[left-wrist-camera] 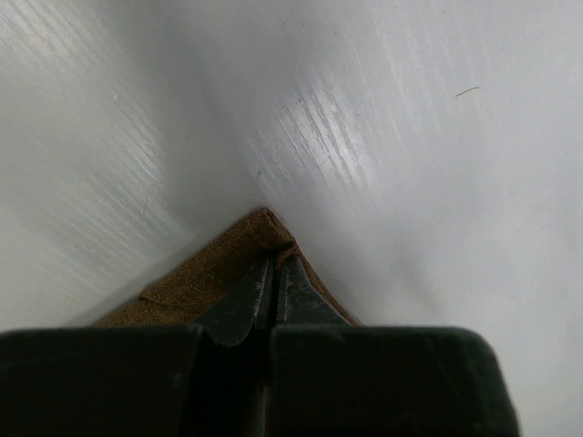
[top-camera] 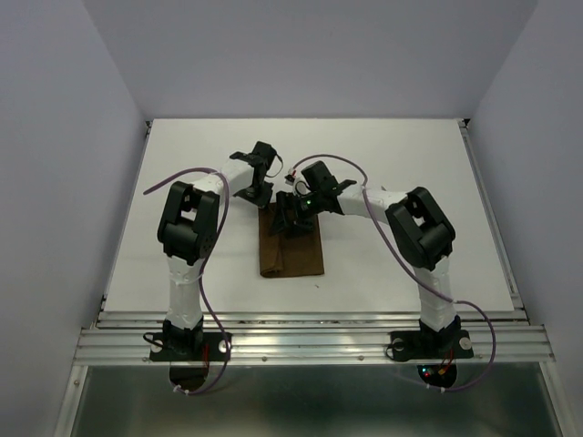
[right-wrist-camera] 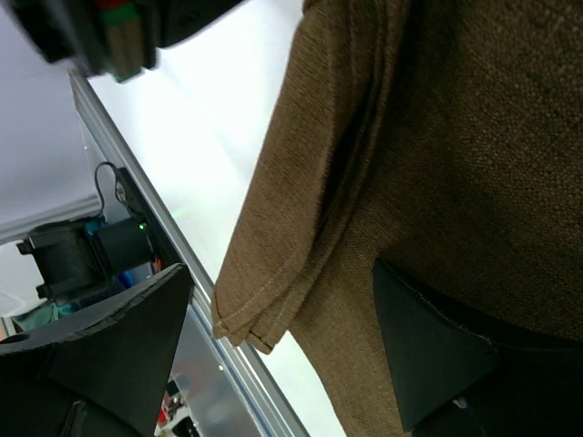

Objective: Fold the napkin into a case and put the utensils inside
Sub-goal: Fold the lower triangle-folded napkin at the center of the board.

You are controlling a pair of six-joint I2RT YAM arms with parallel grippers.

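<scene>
Left tool (left-wrist-camera: 278, 278) pinches the coarse-woven brown napkin (left-wrist-camera: 200, 278) corner — right tool (right-wrist-camera: 273, 350) spread wide.

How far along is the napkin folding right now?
Done: only the napkin's left side lies folded over in a strip. In hand: the left gripper pinches one corner, while the right gripper stands open over the cloth. Left: no utensils show in any view, so loading them is not yet done.
</scene>
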